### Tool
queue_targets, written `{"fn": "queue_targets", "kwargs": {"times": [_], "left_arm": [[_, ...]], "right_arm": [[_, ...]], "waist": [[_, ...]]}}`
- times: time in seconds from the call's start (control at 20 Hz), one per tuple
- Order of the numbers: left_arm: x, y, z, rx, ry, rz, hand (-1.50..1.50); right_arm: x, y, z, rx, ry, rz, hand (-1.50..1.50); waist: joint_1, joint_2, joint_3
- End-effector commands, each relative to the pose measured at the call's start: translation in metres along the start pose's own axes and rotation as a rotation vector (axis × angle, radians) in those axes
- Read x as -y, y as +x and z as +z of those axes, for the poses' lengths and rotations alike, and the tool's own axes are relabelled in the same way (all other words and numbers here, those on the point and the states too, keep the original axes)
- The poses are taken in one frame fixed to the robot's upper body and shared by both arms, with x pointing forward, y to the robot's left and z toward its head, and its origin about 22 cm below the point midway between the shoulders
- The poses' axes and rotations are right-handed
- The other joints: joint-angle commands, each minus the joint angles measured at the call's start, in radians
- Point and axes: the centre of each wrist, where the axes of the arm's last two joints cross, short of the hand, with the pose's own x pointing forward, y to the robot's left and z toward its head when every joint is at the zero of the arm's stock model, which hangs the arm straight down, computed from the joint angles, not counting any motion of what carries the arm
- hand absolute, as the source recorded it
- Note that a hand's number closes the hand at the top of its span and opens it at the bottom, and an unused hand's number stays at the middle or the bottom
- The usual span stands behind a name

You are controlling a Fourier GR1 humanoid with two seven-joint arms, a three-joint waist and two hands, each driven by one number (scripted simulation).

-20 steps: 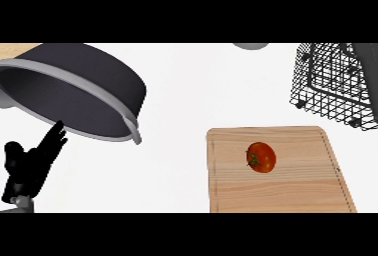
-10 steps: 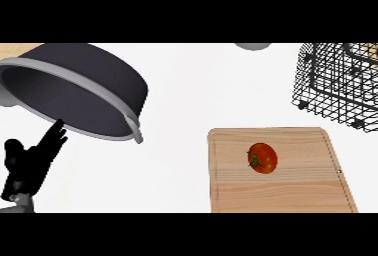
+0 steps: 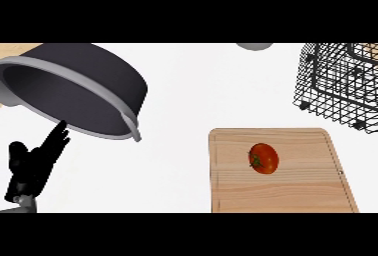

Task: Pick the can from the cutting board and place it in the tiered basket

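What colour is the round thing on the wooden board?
Red, with a small green stem: the tomato on the cutting board, seen in the head view.

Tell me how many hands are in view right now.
1: the left hand at the lower left, open, fingers up, beside the dark pot. The right hand is not in view.

Red tomato (image 3: 263,158), pale wood-grain cutting board (image 3: 295,187), black wire basket (image 3: 339,82), dark-grey pot (image 3: 81,87).

Bright even light, no cast shadows, sharp
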Motion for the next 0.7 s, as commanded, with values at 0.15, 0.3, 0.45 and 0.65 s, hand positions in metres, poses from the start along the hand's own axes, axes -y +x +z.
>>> {"fn": "queue_targets", "kwargs": {"times": [0.15, 0.3, 0.45, 0.65], "left_arm": [[0.000, 0.005, -0.005, -0.002, -0.003, 0.011, 0.00], [-0.001, 0.003, 0.001, -0.004, -0.007, 0.011, 0.00], [-0.002, 0.006, -0.007, -0.007, 0.004, -0.003, 0.00], [-0.011, 0.010, 0.001, 0.008, -0.003, 0.002, 0.00]], "right_arm": [[-0.024, -0.013, 0.004, -0.131, 0.269, -0.025, 1.50], [-0.036, -0.013, 0.007, -0.236, 0.412, -0.014, -1.50], [-0.041, -0.006, 0.009, -0.321, 0.417, -0.024, -1.50], [-0.030, -0.037, 0.006, -0.343, 0.358, -0.149, -1.50]], "waist": [[0.003, 0.008, 0.000], [0.016, 0.007, 0.001], [-0.001, 0.003, 0.000], [0.009, 0.005, 0.002]]}}
